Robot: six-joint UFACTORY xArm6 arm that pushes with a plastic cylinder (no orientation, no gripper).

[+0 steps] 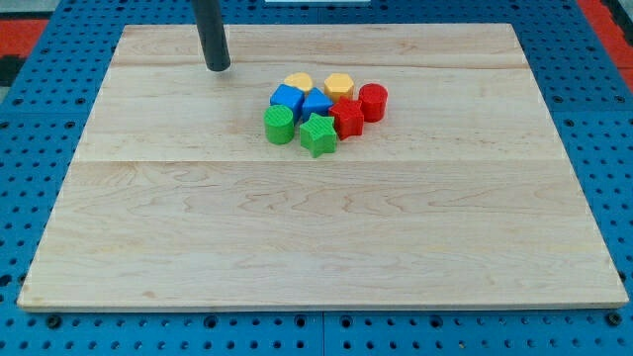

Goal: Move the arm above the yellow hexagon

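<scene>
The yellow hexagon point(339, 85) sits at the top of a tight cluster of blocks on the wooden board point(316, 227). A second yellow block point(298, 82) lies just left of it. My tip point(218, 68) rests on the board to the upper left of the cluster, well apart from the yellow hexagon and touching no block. The dark rod rises from it out of the view's top.
The cluster also holds two blue blocks point(287, 98) point(316, 103), a green cylinder point(280, 126), a green star point(318, 134), a red star point(347, 118) and a red cylinder point(373, 102). A blue pegboard point(40, 59) surrounds the board.
</scene>
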